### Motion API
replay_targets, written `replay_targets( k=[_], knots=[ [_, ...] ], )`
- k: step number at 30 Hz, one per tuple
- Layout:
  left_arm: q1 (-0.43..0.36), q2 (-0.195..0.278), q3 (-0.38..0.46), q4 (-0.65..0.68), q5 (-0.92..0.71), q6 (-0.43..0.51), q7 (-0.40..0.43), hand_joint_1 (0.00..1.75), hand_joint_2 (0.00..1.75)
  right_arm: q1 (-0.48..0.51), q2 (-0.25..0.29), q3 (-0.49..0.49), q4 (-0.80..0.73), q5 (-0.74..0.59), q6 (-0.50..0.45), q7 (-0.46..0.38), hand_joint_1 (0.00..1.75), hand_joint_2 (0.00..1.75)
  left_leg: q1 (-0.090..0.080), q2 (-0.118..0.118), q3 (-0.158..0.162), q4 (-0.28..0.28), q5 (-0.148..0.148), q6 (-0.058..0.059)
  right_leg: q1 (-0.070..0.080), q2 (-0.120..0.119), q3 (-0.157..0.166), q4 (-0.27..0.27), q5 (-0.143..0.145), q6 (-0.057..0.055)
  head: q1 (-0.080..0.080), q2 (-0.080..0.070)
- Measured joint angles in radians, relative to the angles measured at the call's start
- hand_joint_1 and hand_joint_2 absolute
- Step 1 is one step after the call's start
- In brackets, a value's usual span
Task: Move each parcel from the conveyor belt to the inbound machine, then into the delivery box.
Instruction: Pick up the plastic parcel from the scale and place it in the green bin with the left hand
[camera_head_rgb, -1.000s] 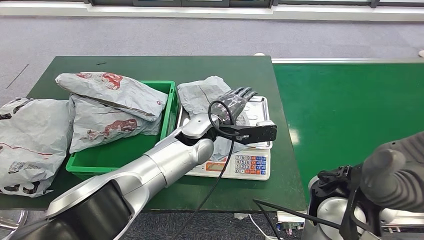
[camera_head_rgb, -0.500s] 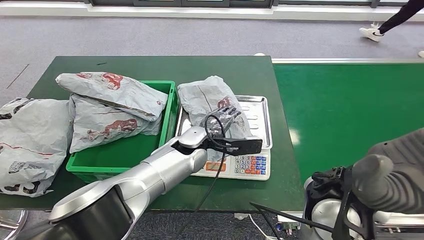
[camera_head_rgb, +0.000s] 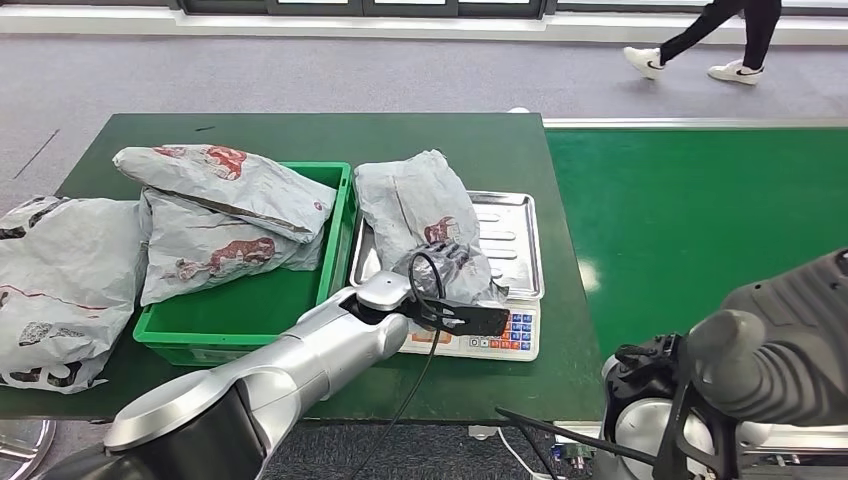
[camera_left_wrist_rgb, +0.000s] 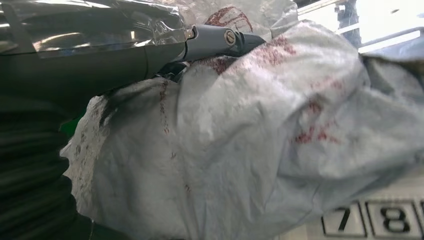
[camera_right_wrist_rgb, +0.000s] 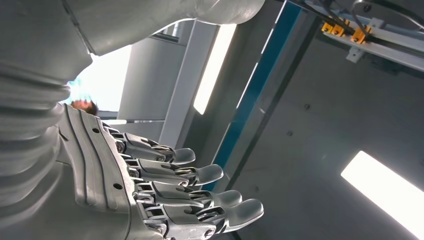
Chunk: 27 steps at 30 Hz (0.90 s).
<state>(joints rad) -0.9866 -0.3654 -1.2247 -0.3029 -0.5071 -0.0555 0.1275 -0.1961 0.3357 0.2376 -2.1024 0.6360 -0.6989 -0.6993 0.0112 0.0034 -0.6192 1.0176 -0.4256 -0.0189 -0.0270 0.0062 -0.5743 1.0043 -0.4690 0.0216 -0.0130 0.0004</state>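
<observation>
Left hand (camera_head_rgb: 447, 262) around parcel (camera_head_rgb: 415, 205) on scale (camera_head_rgb: 512, 232)

a person's legs (camera_head_rgb: 722, 38) cross the grey floor (camera_head_rgb: 300, 75) beyond the table (camera_head_rgb: 300, 130).

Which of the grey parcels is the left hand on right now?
The grey parcel lying on the scale's steel tray, right of the green bin. The left hand grips its near end. The other parcels lie in the bin or at the table's left edge.
</observation>
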Motion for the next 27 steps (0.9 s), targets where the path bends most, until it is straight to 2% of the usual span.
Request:
replay_targets(
  k=[3, 4, 27],
  knots=[
    [0.000, 0.000, -0.017, 0.000, -0.004, -0.031, 0.005, 1.36, 1.75, 0.009, -0.002, -0.001, 0.000, 0.000, 0.000, 0.000, 0.00, 1.75, 0.000, 0.000, 0.002, 0.000, 0.000, 0.000, 0.000, 0.000, 0.002, 0.000, 0.000, 0.000, 0.000, 0.000],
    [0.000, 0.000, -0.021, 0.000, -0.004, -0.037, 0.004, 1.71, 1.75, 0.009, -0.002, -0.001, 0.000, 0.002, 0.000, 0.000, 0.00, 1.75, 0.000, 0.000, 0.002, 0.000, 0.000, 0.000, 0.000, 0.000, 0.002, 0.000, 0.000, 0.000, 0.000, 0.000],
    [-0.027, 0.000, -0.053, 0.011, -0.002, -0.026, -0.020, 1.75, 1.75, 0.010, -0.003, -0.011, 0.014, -0.016, 0.000, 0.000, 0.00, 1.75, 0.000, 0.001, 0.011, -0.001, 0.000, 0.000, 0.000, -0.001, 0.011, 0.000, 0.000, -0.001, 0.000, 0.000]
  ],
)
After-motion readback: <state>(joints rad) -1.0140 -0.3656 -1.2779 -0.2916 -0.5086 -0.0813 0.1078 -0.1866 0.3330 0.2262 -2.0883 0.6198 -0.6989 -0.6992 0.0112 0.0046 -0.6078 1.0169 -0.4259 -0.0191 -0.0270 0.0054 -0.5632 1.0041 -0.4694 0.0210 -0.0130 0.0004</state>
